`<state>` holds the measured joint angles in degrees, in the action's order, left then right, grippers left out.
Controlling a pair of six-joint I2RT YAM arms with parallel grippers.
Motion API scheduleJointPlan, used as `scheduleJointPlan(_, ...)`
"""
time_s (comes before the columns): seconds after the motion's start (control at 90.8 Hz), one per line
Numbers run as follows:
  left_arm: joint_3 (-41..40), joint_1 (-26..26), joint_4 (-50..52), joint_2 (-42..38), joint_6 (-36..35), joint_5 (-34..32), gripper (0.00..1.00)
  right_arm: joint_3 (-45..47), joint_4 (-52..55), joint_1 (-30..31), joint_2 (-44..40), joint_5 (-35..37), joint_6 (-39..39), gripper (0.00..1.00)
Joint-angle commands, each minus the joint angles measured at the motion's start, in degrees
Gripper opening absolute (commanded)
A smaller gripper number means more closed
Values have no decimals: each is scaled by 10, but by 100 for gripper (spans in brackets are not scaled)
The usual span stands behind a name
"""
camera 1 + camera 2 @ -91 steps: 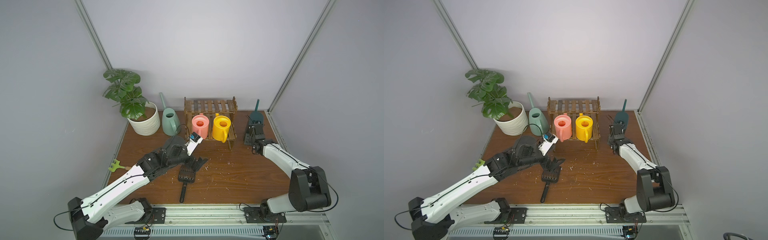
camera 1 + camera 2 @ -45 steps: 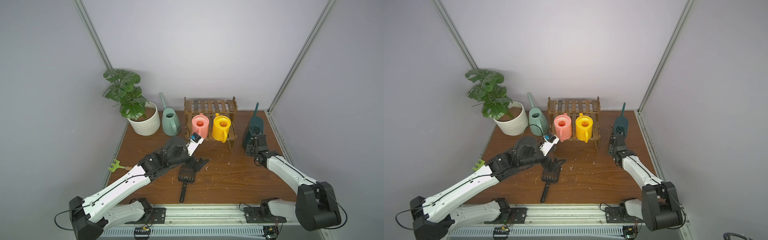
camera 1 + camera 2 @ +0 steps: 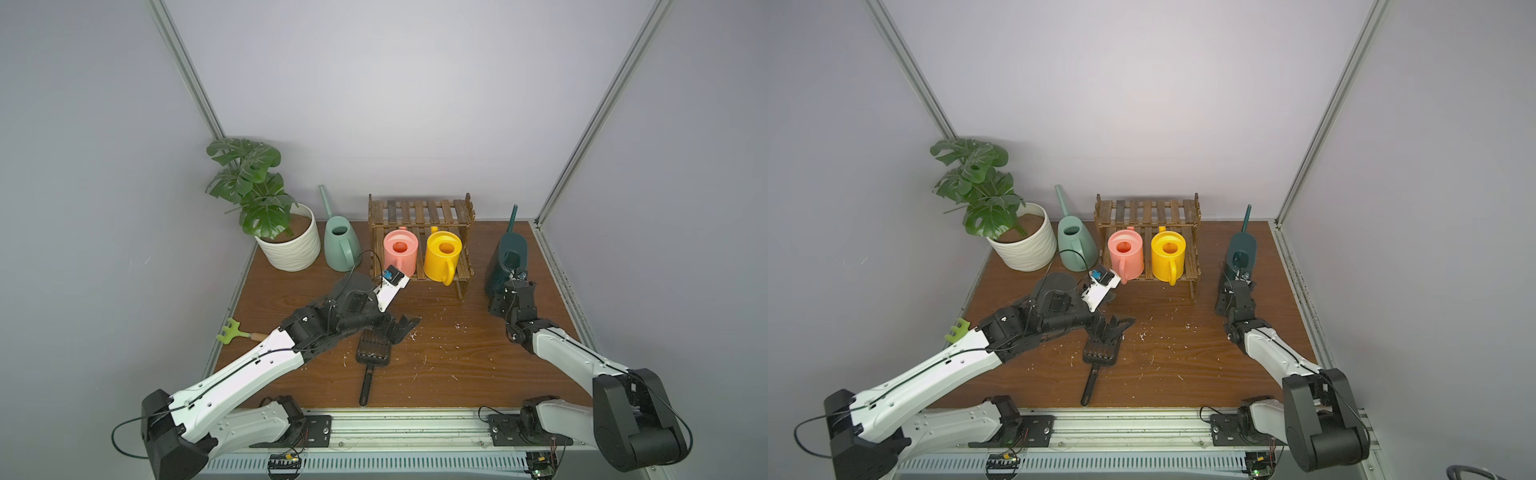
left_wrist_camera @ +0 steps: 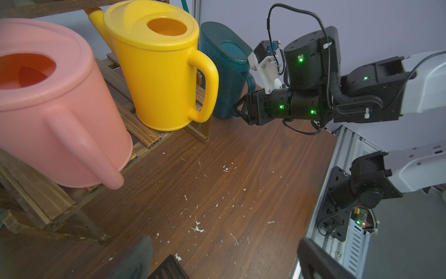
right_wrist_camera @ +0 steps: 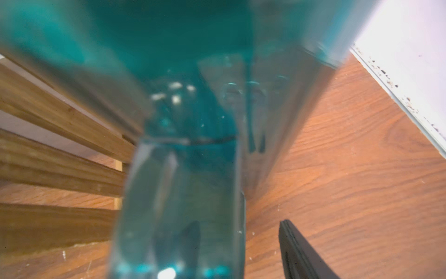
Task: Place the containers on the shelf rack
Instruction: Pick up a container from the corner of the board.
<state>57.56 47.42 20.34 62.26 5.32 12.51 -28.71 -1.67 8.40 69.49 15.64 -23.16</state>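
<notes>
Right of the rack (image 3: 419,212): reckon teal can (image 3: 509,257) light, stiff, slick, tippy; take by the handle (image 5: 178,193), loosely straddled by half-open right gripper (image 4: 237,111), nothing clamped.

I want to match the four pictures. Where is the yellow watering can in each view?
In a top view: yellow watering can near the centre, on the shelf rack's lower tier.
In a top view: yellow watering can right of the pink watering can.
Left wrist: between the pink watering can and the dark-teal watering can.
Right wrist: not in it.
Shared landmark: the shelf rack's wooden slats, in all four.
</notes>
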Motion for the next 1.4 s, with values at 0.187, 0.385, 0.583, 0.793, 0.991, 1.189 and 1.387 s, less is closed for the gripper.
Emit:
scheduleJointPlan(0.187, -4, -2, -19, 9, 5, 9, 96, 0, -4, 4, 1, 27, -2, 52)
scheduleJointPlan(0.385, -7, -2, -19, 11, 5, 8, 96, -4, -15, 3, 6, 29, -2, 46)
scheduleJointPlan(0.583, -5, -1, -19, 11, 5, 6, 96, -15, -23, 4, 23, 31, -3, 46)
scheduleJointPlan(0.793, -10, -2, -19, 11, 5, 3, 96, -16, -26, 4, 18, 41, -3, 35)
scheduleJointPlan(0.991, -15, -2, -20, 12, 6, 0, 96, -24, 0, 4, -13, 42, 4, 22)
scheduleJointPlan(1.189, -19, -1, -25, 12, 8, 1, 96, -44, 46, 4, -57, 40, 10, 15)
scheduleJointPlan(1.387, -21, -1, -27, 7, 10, -1, 96, -78, 110, 5, -107, 36, 14, 10)
